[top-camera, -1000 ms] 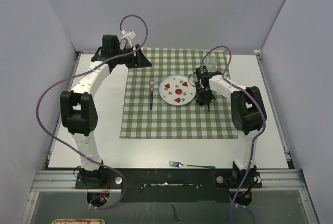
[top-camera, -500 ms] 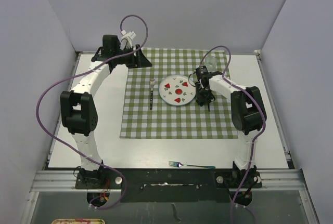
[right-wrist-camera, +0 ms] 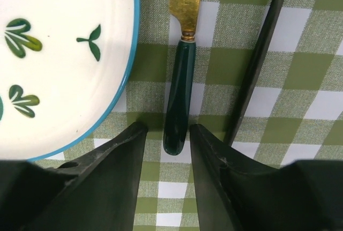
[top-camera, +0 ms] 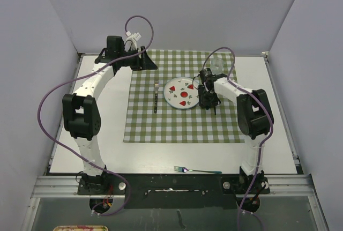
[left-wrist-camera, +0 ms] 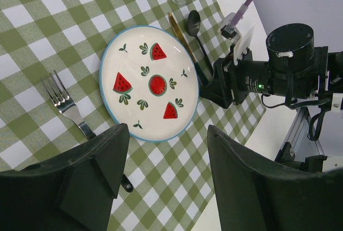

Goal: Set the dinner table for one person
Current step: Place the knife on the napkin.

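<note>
The white dinner table [top-camera: 104,129] carries a green-and-white checked cloth [top-camera: 161,126]. On the cloth lies a watermelon-patterned plate [top-camera: 182,92] with a fork [top-camera: 156,96] to its left. A gold-bladed knife with a dark green handle [right-wrist-camera: 179,89] and a black spoon [right-wrist-camera: 257,62] lie to the plate's right. My right gripper [top-camera: 208,101] is open and low over the cloth, and its fingers [right-wrist-camera: 126,156] flank the end of the knife handle without touching it. My left gripper [top-camera: 142,62] is open, empty and high over the cloth's back left corner.
A clear glass [top-camera: 216,64] stands on the cloth's back right corner, behind the right gripper. A second fork with a green handle [top-camera: 197,171] lies on the bare table near the front edge. Metal rails edge the table.
My right gripper has opened slightly wider beside the plate. The left arm has not moved.
</note>
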Controlling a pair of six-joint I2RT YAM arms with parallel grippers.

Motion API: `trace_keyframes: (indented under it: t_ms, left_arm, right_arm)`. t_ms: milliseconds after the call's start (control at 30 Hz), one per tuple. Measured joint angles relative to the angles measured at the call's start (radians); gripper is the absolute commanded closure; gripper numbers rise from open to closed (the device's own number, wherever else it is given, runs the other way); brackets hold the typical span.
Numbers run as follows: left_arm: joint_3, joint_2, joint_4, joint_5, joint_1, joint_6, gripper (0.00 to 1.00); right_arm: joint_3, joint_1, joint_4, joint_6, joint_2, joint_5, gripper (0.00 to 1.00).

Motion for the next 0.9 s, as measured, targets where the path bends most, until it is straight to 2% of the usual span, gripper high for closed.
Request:
trace_keyframes:
  t_ms: [633, 767, 900]
  left_arm:
    - [0.032, 0.002, -0.032, 0.000, -0.018, 0.021, 0.42]
    - [0.037, 0.002, -0.038, -0.001, -0.025, 0.025, 0.42]
    - [0.037, 0.002, -0.046, -0.006, -0.031, 0.026, 0.42]
  right_arm:
    - [0.001, 0.005, -0.002, -0.015, -0.070, 0.000, 0.64]
    - [0.000, 0.005, -0.001, -0.023, -0.088, 0.005, 0.71]
    - [-0.002, 0.005, 0.000, -0.028, -0.106, 0.008, 0.86]
